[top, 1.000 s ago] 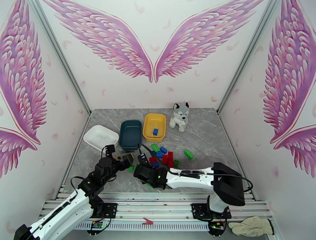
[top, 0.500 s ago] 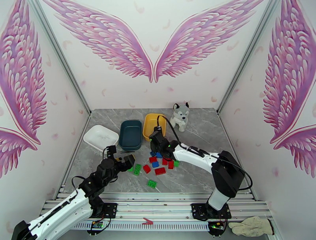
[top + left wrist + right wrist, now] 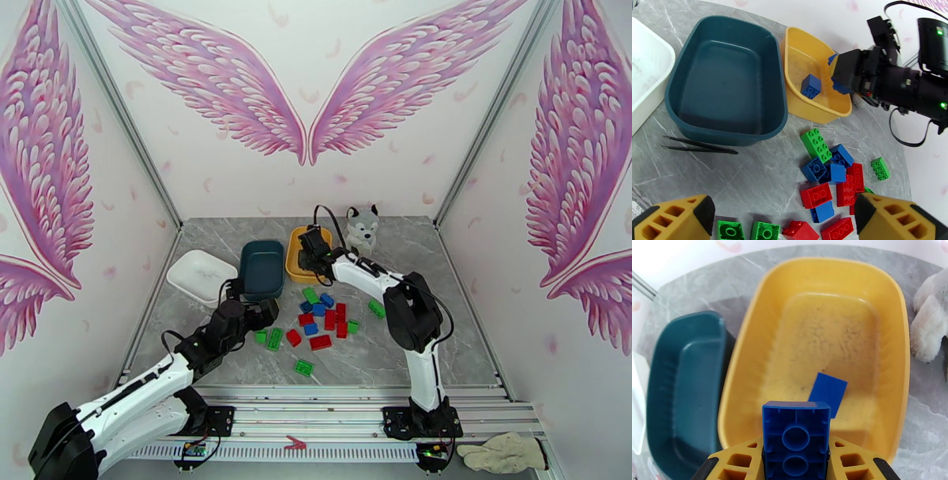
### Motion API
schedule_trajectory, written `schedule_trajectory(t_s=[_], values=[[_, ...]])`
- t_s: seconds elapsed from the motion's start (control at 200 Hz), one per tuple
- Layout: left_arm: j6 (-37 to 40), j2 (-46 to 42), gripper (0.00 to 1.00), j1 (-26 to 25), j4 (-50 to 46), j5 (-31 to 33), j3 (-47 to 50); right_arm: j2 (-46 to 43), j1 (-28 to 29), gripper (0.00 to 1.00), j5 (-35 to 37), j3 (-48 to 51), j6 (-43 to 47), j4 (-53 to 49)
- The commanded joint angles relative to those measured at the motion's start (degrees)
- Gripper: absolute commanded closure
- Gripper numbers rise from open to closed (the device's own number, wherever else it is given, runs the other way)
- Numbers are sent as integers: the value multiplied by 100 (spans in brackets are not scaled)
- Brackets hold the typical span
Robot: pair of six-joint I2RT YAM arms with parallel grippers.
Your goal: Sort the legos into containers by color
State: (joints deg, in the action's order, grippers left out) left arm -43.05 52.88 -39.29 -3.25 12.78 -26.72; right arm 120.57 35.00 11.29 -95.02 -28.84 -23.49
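Observation:
My right gripper (image 3: 310,246) hangs over the yellow tray (image 3: 750,338), shut on a blue brick (image 3: 796,435) that it holds above the tray's near end. Another blue brick (image 3: 828,392) lies on that tray's floor. Red, blue and green legos (image 3: 320,316) lie scattered on the table in front of the trays. My left gripper (image 3: 262,313) is open just left of that pile, its yellow fingers (image 3: 679,217) spread wide with nothing between them. The dark teal tray (image 3: 726,83) has nothing in it. The white tray (image 3: 201,276) stands furthest left.
A plush husky (image 3: 362,230) sits right of the yellow tray, close to my right arm. Black tweezers (image 3: 699,144) lie in front of the teal tray. Loose green bricks (image 3: 275,339) rest near my left gripper, and one more green brick (image 3: 303,367) lies closer to the front edge.
My right arm swung from the near middle of the table, past the pile, to above the yellow tray with the blue brick. My left gripper crept forward towards the pile, still open.

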Motion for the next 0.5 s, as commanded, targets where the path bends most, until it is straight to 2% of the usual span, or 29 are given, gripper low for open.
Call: schedule_trajectory(t_s=[0.0, 0.045, 0.15, 0.29, 0.495], values=[[14, -145, 1, -188, 161, 58, -4, 291, -51, 53, -167, -398, 167, -307], [-11, -249, 1, -265, 184, 140, 88, 351, -77, 41, -198, -467, 196, -356], [-52, -483, 1, -356, 96, 199, 184, 301, -64, 32, -314, -478, 273, -359], [60, -648, 1, -413, 17, 247, 185, -252, -42, 30, -371, -5, 265, -191], [305, -309, 1, -414, 8, 226, 10, -1749, 117, 31, -431, 1621, 248, 247]])
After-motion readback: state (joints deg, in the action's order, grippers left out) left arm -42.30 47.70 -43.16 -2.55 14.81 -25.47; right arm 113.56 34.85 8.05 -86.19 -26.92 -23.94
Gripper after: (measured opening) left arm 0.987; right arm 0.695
